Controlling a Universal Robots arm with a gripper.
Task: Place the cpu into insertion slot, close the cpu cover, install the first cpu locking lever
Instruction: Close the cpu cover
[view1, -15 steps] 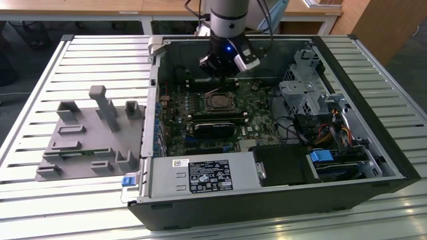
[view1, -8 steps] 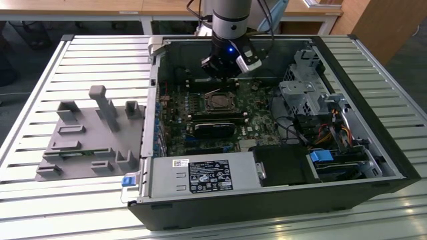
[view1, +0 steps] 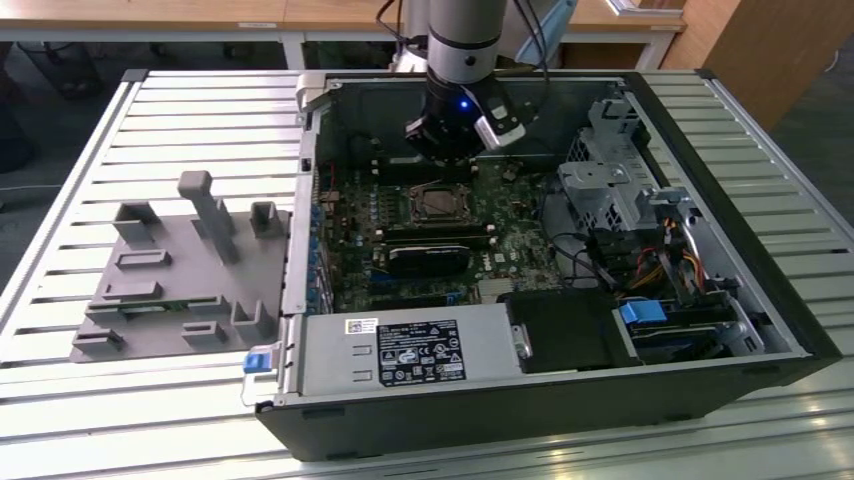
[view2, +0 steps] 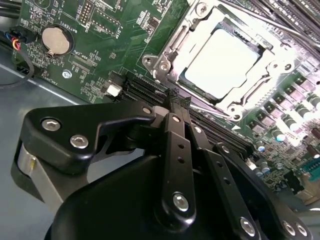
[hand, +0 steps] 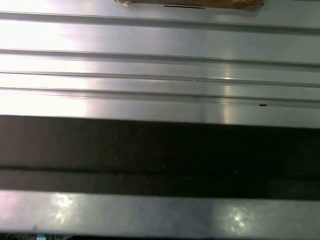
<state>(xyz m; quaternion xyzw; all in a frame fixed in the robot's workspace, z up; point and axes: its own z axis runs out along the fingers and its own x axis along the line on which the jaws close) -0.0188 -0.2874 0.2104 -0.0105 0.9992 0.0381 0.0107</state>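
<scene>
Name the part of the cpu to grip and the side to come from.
The cpu lies flat in the insertion slot, its edges under the cpu cover. Only its top is free, through the window, so come from straight above; pinching the edges likely needs that cover lifted first.

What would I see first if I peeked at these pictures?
The big open computer case lies in the exterior view's middle, with the robot arm poking down inside. In the second wrist view, the shiny cpu sits framed by the silvery cpu cover, just beyond the shut gripper.
</scene>
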